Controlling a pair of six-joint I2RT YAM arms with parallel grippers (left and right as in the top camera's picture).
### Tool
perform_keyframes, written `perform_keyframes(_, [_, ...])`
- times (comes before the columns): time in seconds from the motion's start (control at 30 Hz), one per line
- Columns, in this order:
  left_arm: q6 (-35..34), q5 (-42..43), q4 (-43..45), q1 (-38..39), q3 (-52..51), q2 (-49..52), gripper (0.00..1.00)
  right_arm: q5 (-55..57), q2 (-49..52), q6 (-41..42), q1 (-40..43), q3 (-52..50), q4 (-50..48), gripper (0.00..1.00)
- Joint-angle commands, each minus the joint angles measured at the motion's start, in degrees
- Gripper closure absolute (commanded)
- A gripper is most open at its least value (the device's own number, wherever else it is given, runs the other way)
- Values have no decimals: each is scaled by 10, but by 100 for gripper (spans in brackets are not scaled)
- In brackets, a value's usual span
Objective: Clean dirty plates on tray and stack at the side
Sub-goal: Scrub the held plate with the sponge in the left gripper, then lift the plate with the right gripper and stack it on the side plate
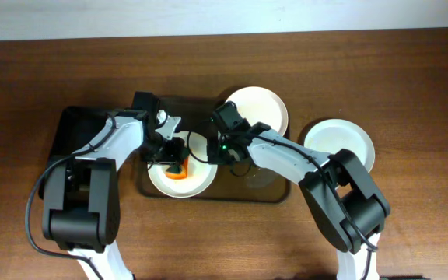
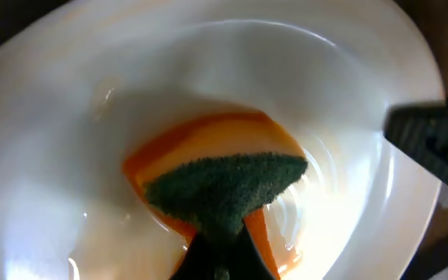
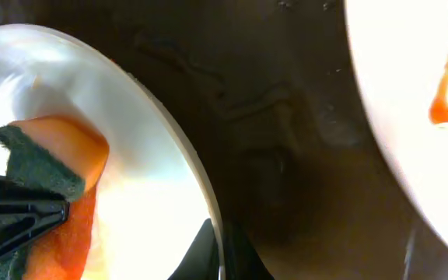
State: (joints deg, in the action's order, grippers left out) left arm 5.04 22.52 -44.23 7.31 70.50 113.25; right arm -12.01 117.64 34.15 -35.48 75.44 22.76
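Note:
A white plate [image 1: 198, 181] lies at the front left of the smoky tray [image 1: 271, 194]. My left gripper [image 1: 173, 160] is shut on an orange sponge with a green scouring face [image 1: 179, 173], pressed into that plate; the left wrist view shows sponge [image 2: 224, 187], plate [image 2: 68, 117] and fingers [image 2: 222, 257]. My right gripper [image 1: 213, 154] is shut on the plate's right rim, as the right wrist view shows [image 3: 220, 253]. A second plate [image 1: 257, 109] with an orange-red smear [image 3: 446, 109] sits at the tray's back right. A third plate [image 1: 339, 144] lies on the table, right of the tray.
A glossy black tray [image 1: 72, 136] lies left of the smoky tray, under my left arm. The wet tray floor [image 3: 286, 140] shows between the two plates. The wooden table [image 1: 411, 85] runs to a pale wall at the back.

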Motion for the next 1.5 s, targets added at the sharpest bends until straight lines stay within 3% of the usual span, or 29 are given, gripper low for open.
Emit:
perform_keyframes(0.0, [-60, -8, 48, -9, -21, 49, 100, 4, 9, 6, -1, 0, -4, 96])
perform_keyframes(0.07, [-256, -132, 45, -23, -20, 49, 100, 5, 9, 6, -1, 0, -5, 96])
perform_keyframes(0.17, [-344, -194, -25, -22, -20, 49, 100, 15, 9, 6, -1, 0, -5, 96])
perform_keyframes(0.27, [-336, -193, -103, -21, -20, 49, 100, 15, 9, 6, -1, 0, -5, 96])
perform_keyframes(0.33, [-245, -149, -159, -25, -17, 48, 100, 14, 9, 6, -1, 0, -5, 96])
perform_keyframes(0.47, [-107, -38, -189, -24, -15, 48, 100, 4, 9, 6, -1, 0, -7, 96])
perform_keyframes(0.53, [-107, -31, -159, -26, -15, 48, 100, 4, 9, 6, -1, 0, -7, 96])
perform_keyframes(0.6, [-79, 27, -107, -26, -15, 48, 100, 4, 9, 6, -1, 0, -7, 96])
perform_keyframes(0.77, [-94, 23, 40, -27, -8, 48, 100, 4, 9, 6, -1, 0, -7, 96])
perform_keyframes(0.8, [-123, -13, 56, -28, 2, 48, 100, 4, 9, 6, -1, 0, -6, 96])
perform_keyframes(0.9, [-261, -228, 97, -27, 21, 48, 100, 4, 9, 6, -1, 0, -4, 96])
perform_keyframes(0.97, [-332, -301, 106, -27, 21, 48, 100, 4, 9, 6, -1, 0, -5, 96])
perform_keyframes(1.03, [-337, -296, 96, -27, 57, 43, 100, 4, 9, 6, -1, 0, -5, 96])
perform_keyframes(1.13, [-309, -272, -22, -26, 170, 22, 100, 4, 9, 6, -1, 0, -4, 96])
perform_keyframes(1.23, [-232, -272, -163, -26, 304, -2, 100, 4, 9, 6, -1, 0, -5, 96])
perform_keyframes(1.47, [-229, -292, -151, -27, 292, 3, 100, 1, 51, 6, -10, 0, -55, 96])
